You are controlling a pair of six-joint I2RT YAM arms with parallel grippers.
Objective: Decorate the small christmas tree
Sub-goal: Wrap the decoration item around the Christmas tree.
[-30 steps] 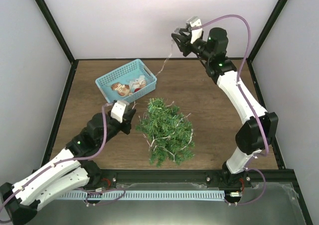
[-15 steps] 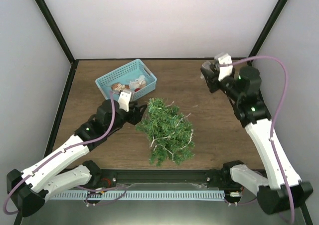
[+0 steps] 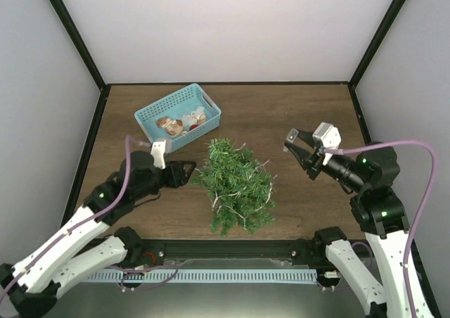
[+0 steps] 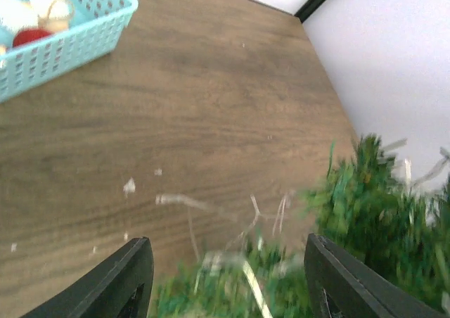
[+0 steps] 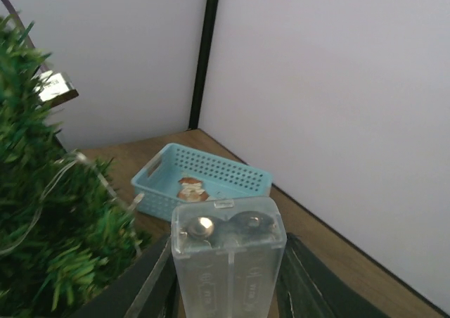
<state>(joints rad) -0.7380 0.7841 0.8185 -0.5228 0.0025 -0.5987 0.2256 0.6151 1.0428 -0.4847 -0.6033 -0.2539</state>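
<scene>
The small christmas tree [image 3: 235, 186] stands in the middle of the table, with a thin pale light string [image 3: 226, 202] draped through its branches. My left gripper [image 3: 184, 172] is at the tree's left edge, open. In the left wrist view its fingers [image 4: 130, 281] stand wide apart over the green needles [image 4: 380, 205], with loose wire strands [image 4: 184, 202] between them and nothing gripped. My right gripper [image 3: 299, 148] hovers to the right of the tree, shut on a clear plastic battery box [image 5: 228, 251] with two cells showing inside.
A light-blue plastic basket [image 3: 148, 114] with a few ornaments sits at the back left, also visible as the basket [image 5: 239, 174] in the right wrist view. White enclosure walls and black frame posts [image 3: 70, 29] bound the wooden table [image 3: 281, 114].
My left gripper has opened and let go of the light string, drawing back slightly from the tree. The right arm swung from the far back down to the tree's right, still holding the battery box.
</scene>
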